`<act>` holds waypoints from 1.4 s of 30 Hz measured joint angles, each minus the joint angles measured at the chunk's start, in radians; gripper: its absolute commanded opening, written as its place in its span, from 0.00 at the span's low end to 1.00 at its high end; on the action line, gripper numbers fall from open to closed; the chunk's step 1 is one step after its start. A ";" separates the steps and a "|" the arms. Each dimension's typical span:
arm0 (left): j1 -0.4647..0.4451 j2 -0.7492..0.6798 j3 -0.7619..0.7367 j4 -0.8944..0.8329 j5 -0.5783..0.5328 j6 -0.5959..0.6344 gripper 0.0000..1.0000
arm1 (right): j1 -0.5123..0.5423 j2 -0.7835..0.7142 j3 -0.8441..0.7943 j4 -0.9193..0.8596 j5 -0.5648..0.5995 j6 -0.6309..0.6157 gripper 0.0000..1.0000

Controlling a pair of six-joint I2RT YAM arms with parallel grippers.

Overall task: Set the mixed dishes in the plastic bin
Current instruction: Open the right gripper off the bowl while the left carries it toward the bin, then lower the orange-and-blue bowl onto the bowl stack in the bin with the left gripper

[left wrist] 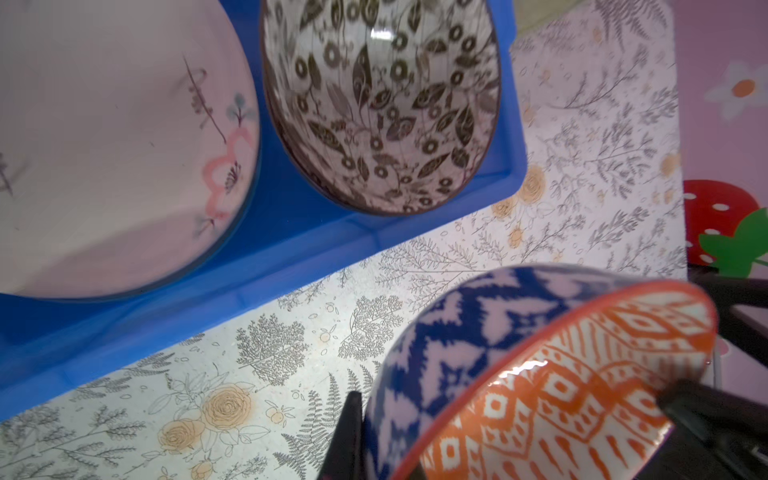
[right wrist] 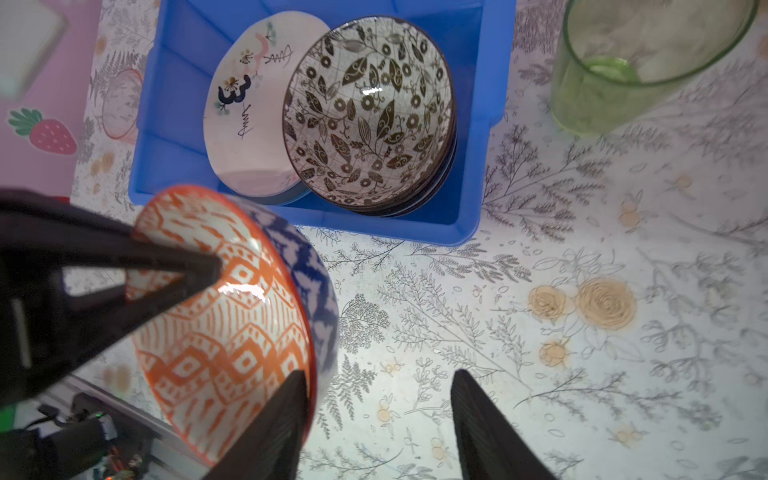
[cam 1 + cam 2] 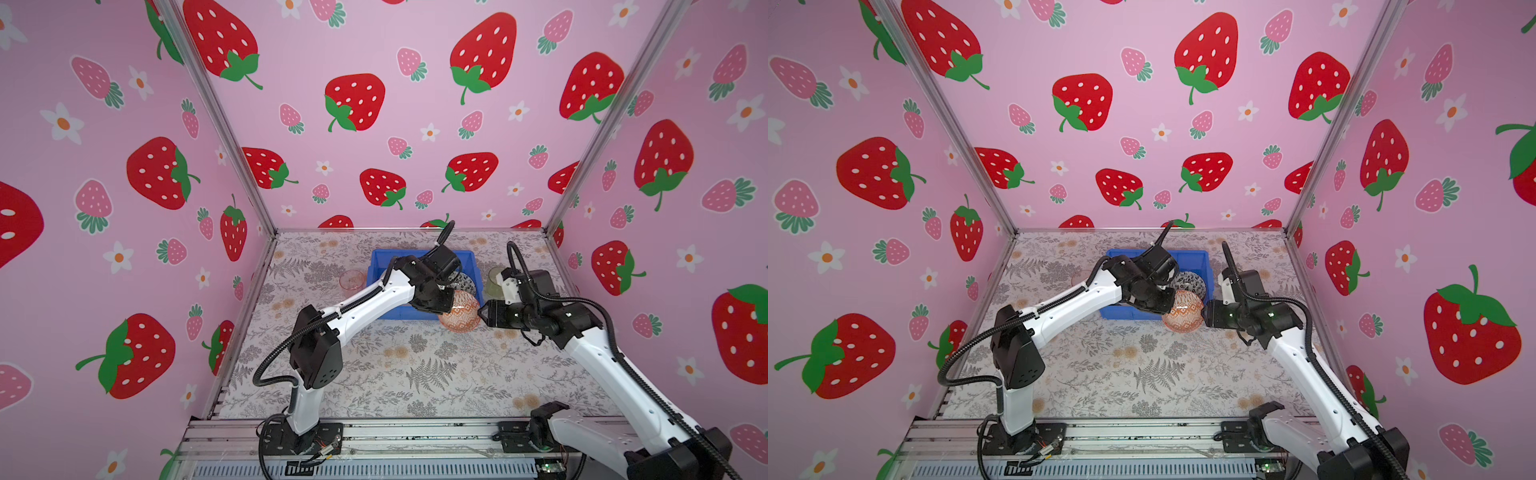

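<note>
While left gripper (image 1: 509, 397) clamps the glazed orange-patterned bowl (image 2: 232, 345) at its rim (slick, fragile, I reckon), right gripper (image 2: 378, 374) gapes alongside.

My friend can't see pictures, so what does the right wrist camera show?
The left gripper pinches a tilted orange bowl over the flowery table, beside the open right gripper. Nearby, a blue bin holds a cream plate with a "3" and a black-and-white bowl; a green tumbler stands outside it.
</note>
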 measured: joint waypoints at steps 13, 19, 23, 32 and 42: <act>0.100 0.171 0.284 -0.026 -0.007 0.090 0.00 | -0.011 -0.088 0.006 -0.050 0.092 0.030 0.99; 0.121 0.244 0.381 -0.017 -0.010 0.128 0.00 | -0.013 -0.094 0.006 -0.065 0.110 0.030 0.99; 0.117 0.276 0.420 -0.016 -0.010 0.152 0.00 | -0.013 -0.094 0.006 -0.065 0.117 0.030 0.99; 0.116 0.342 0.436 -0.009 -0.014 0.173 0.00 | -0.018 -0.089 0.002 -0.065 0.119 0.026 0.99; 0.116 0.388 0.447 -0.007 -0.017 0.177 0.00 | -0.024 -0.067 -0.021 -0.060 0.116 0.020 0.99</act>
